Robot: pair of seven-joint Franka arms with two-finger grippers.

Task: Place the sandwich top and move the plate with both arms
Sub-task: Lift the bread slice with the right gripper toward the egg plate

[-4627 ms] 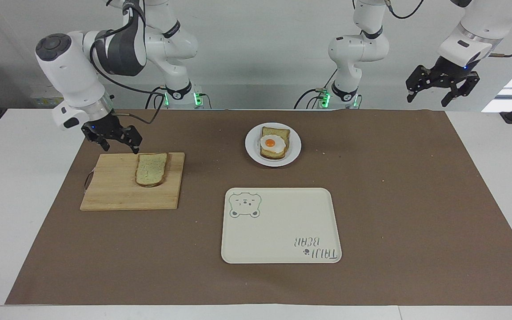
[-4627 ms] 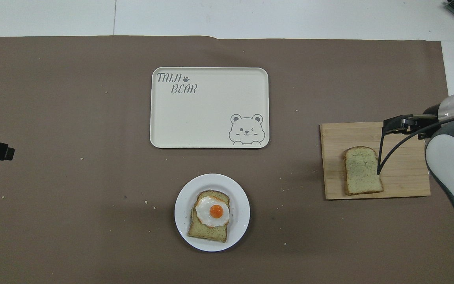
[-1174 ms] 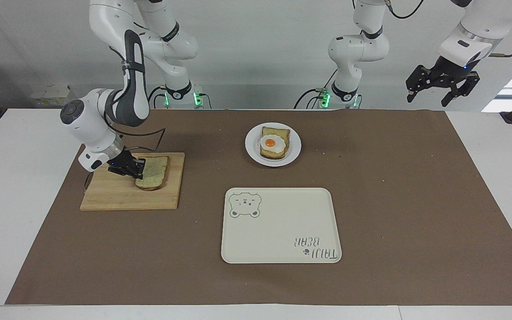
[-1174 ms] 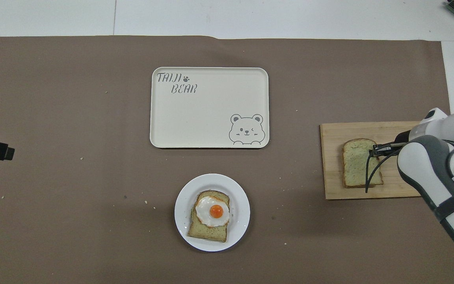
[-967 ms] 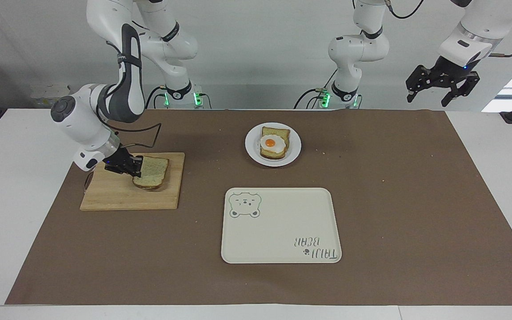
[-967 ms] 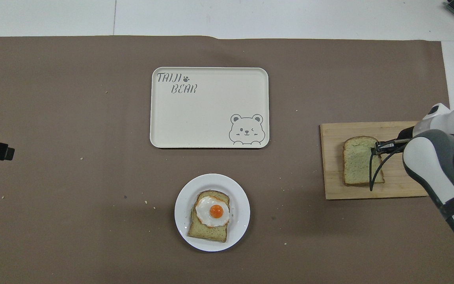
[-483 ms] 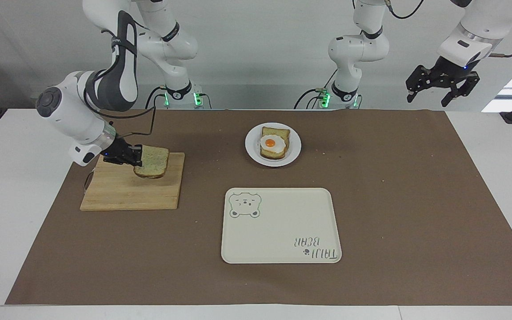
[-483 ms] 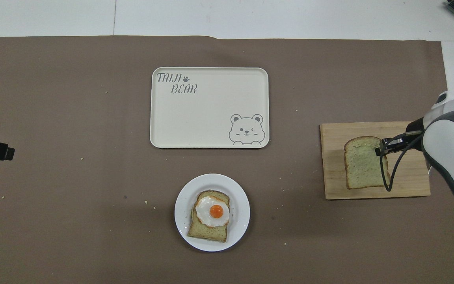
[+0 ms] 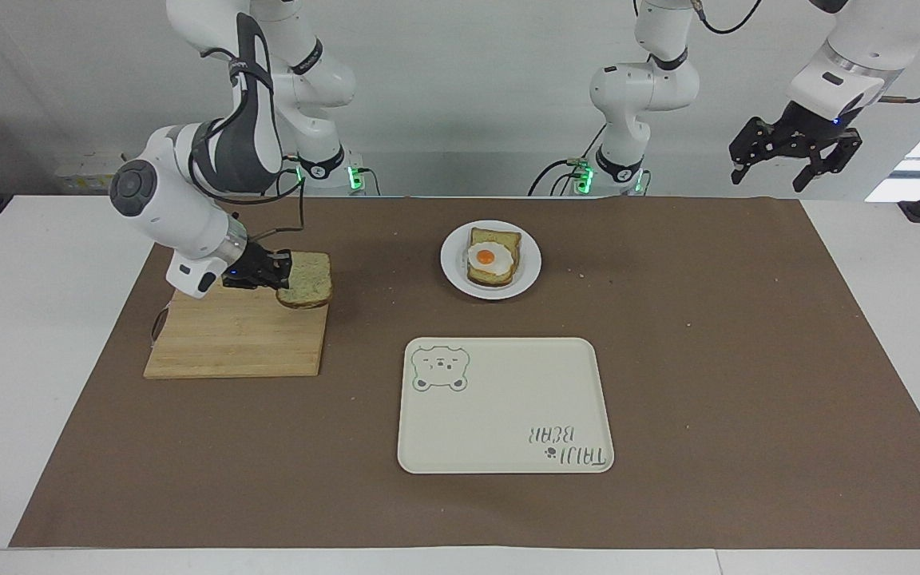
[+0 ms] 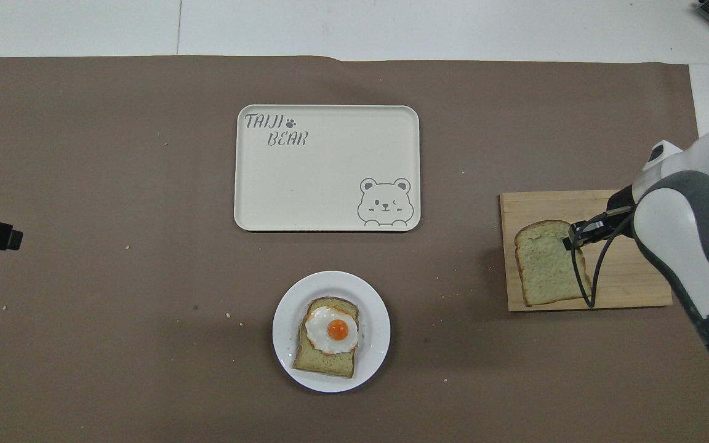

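A: Where is the right gripper point(image 9: 278, 271)?

B: At the middle left of the facing view, over the wooden cutting board point(image 9: 228, 343). Its fingers are clamped on one long edge of the sandwich top point(image 9: 306, 279), which hangs in the air above the board's corner.

A: How does the slice lie?

B: Almost flat. In the overhead view its long axis runs nearly up and down the frame, with the rounded end at the top and the square end at the bottom.

A: And the left gripper point(image 9: 795, 152)?

B: At the upper right of the facing view, high above the edge of the table, jaws spread, holding nothing. That arm waits. The overhead view shows only a dark tip at its left border.

A: The plate point(image 9: 528, 275)?

B: Upper centre of the facing view, carrying the toast with egg point(image 9: 493, 257). The tray with bear drawing point(image 9: 500, 431) lies below it.

A: The surface?

B: A brown paper sheet point(image 9: 747, 359) on a white table point(image 9: 29, 359). Only the facing view shows the grey wall and the arm bases.
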